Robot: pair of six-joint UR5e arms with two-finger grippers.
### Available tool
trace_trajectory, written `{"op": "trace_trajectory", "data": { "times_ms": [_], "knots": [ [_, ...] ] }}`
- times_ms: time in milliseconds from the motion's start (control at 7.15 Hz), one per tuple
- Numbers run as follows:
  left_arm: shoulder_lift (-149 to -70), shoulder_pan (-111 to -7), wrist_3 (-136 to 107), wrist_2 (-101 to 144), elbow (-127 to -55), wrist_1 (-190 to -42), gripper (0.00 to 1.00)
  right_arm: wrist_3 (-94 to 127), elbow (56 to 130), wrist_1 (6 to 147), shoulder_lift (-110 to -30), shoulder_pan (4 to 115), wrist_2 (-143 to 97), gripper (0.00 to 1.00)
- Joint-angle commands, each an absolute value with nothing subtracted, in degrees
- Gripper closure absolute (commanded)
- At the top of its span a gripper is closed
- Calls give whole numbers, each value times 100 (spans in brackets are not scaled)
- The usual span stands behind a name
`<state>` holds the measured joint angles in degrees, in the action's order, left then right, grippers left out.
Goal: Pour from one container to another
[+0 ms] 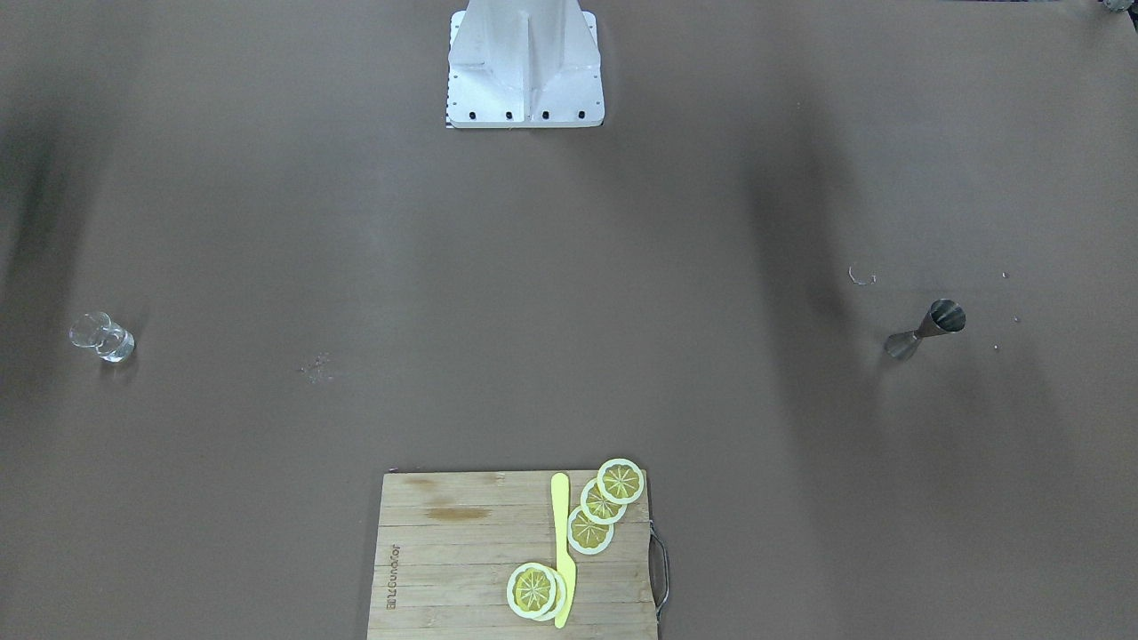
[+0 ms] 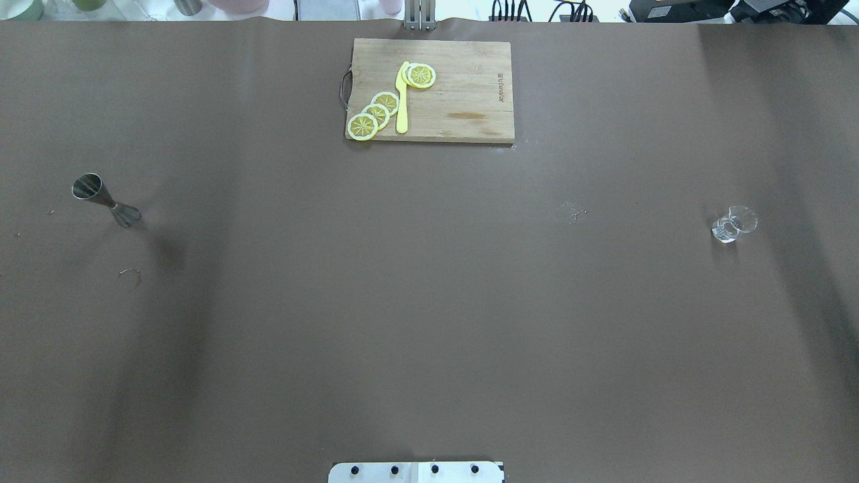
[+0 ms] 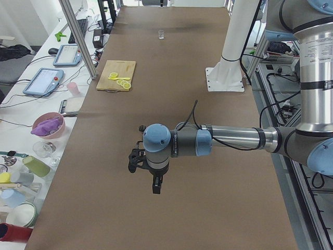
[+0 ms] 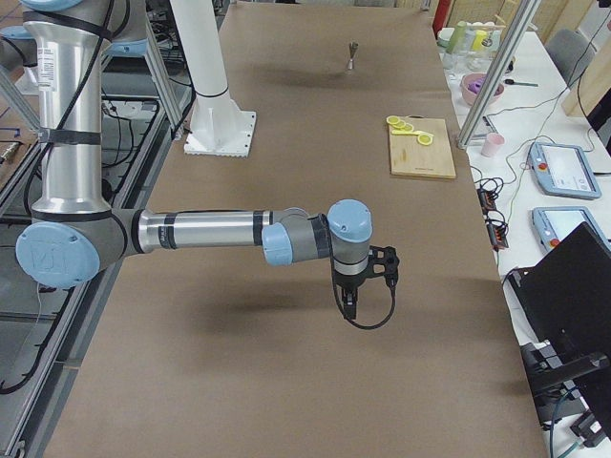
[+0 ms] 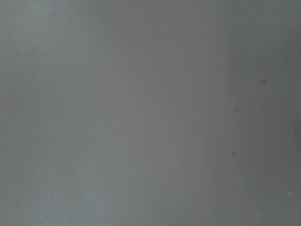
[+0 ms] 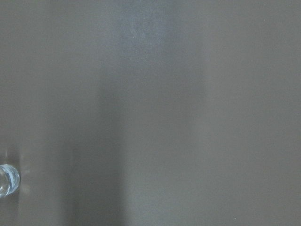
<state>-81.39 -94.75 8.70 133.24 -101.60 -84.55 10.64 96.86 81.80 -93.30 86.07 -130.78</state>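
The metal jigger [image 2: 106, 199] stands upright at the table's left end, also seen in the front view [image 1: 925, 329] and far off in the right side view [image 4: 352, 55]. The clear glass tumbler [image 2: 733, 223] stands at the table's right end [image 1: 102, 337], and the right wrist view catches it at its lower left edge [image 6: 7, 180]. My left gripper [image 3: 156, 185] hangs above the table and shows only in the left side view; my right gripper [image 4: 348, 303] shows only in the right side view. I cannot tell whether either is open or shut. Both are well away from the two containers.
A wooden cutting board [image 2: 470, 87] lies at the far middle of the table with several lemon slices [image 2: 374, 115] and a yellow knife [image 2: 402, 100]. The robot's white base [image 1: 524, 67] stands at the near edge. Cups, bowls and tablets sit on side benches [image 3: 49, 125].
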Motion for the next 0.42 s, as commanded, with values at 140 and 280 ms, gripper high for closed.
{"op": "trace_trajectory", "data": {
  "times_ms": [140,280],
  "knots": [
    [-8130,-9475,870,13333,-10151,-8455,2,1063,9694,8174,-9343,8613,-13078,0],
    [-8139,-9475,870,13333,-10169,-8464,2,1055,9712,8174,-9360,8709,-13096,0]
  ]
}}
